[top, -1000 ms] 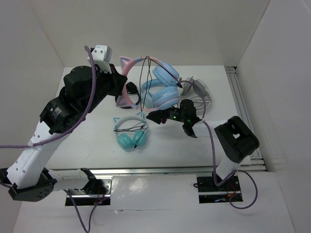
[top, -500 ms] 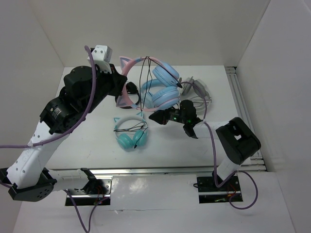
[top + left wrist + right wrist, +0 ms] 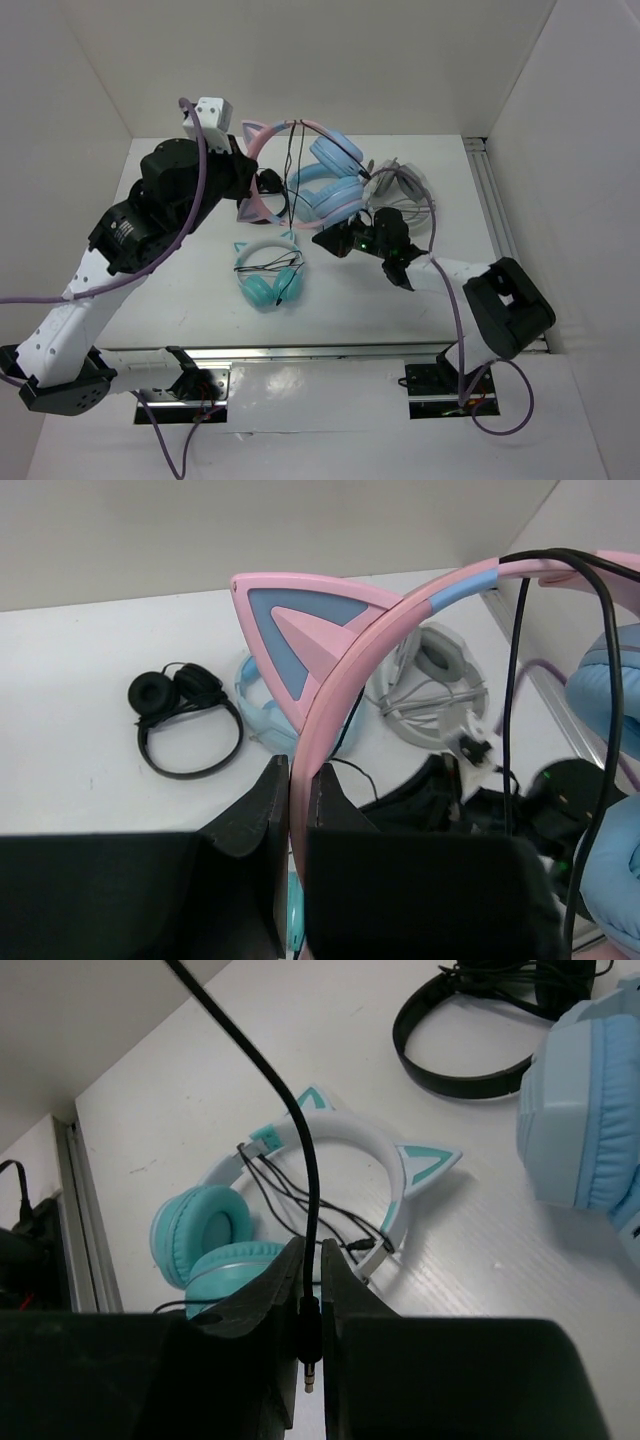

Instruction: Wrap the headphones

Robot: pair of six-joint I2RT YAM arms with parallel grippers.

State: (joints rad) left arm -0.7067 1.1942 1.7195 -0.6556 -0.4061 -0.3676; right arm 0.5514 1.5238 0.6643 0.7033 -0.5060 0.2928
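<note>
Top external first: where are the headphones (image 3: 338,198)? (R.)

Back centre of the table (image 3: 180,300), pink headband up, light blue cups hanging on the right-arm side. Can't tell if the cups touch the surface. (M.)

Left gripper (image 3: 250,183)? (R.)

Clamped on the headband. In the left wrist view the fingers (image 3: 270,810) pinch the pink band (image 3: 400,620) just below the cat ear. The black cable (image 3: 515,680) drapes over the band further along. (M.)

And the right gripper (image 3: 325,241)? (R.)

Closed on the cable (image 3: 293,160), just in front of the cups. The right wrist view shows the cable (image 3: 300,1150) nipped between the fingers (image 3: 345,1290), with the plug tip (image 3: 310,1372) poking out below the pinch. One blue cup (image 3: 580,1100) sits at the frame's right edge. (M.)

Other gear? (R.)

Teal cat-ear pair (image 3: 268,272) flat on the table, near the right gripper. Black headset (image 3: 185,720) behind the left gripper. Pale grey pair (image 3: 405,180) beside the blue cups, on the right. (M.)
</note>
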